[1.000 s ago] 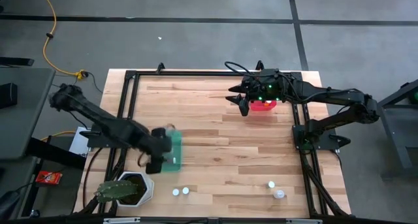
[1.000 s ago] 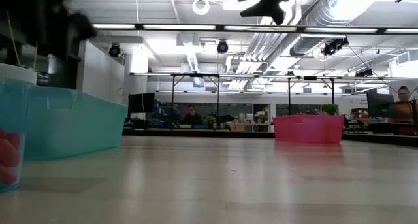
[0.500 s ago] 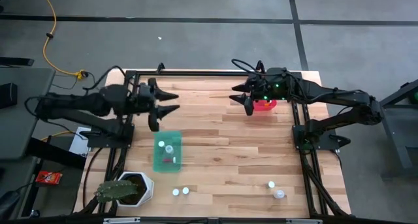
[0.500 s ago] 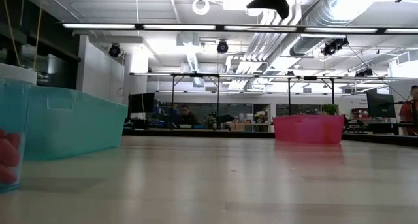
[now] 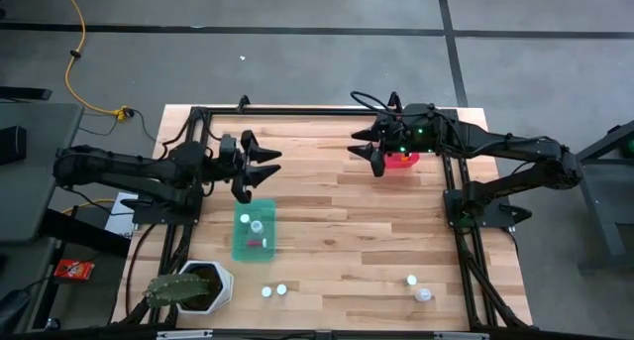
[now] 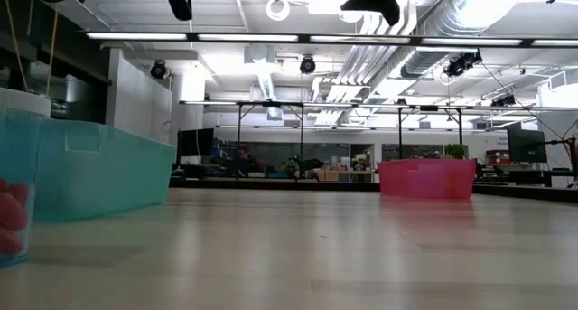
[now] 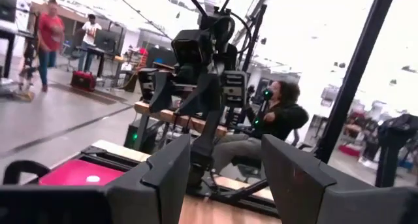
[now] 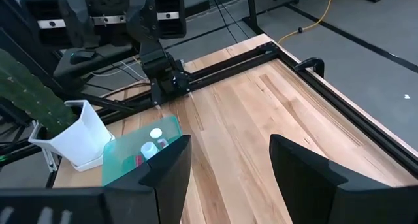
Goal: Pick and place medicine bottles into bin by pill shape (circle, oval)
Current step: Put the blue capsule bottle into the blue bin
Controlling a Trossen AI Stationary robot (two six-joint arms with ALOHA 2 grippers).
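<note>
Wood table (image 5: 327, 231) (bare middle, bottles (image 5: 273, 291) edgeward)

Bare table (image 5: 337, 231) lies between teal bin (image 5: 254, 233) and pink bin (image 5: 401, 161).

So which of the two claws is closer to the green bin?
The left. The left gripper hangs just beyond the green bin's far end, empty. The right gripper is across the table by the pink bin.

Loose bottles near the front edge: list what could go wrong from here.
1. The four loose bottles lie close to the table's front edge; a nudge might roll one off.
2. Two lie right beside the plant pot, so the left hand, now open and raised, may bump it reaching in.
</note>
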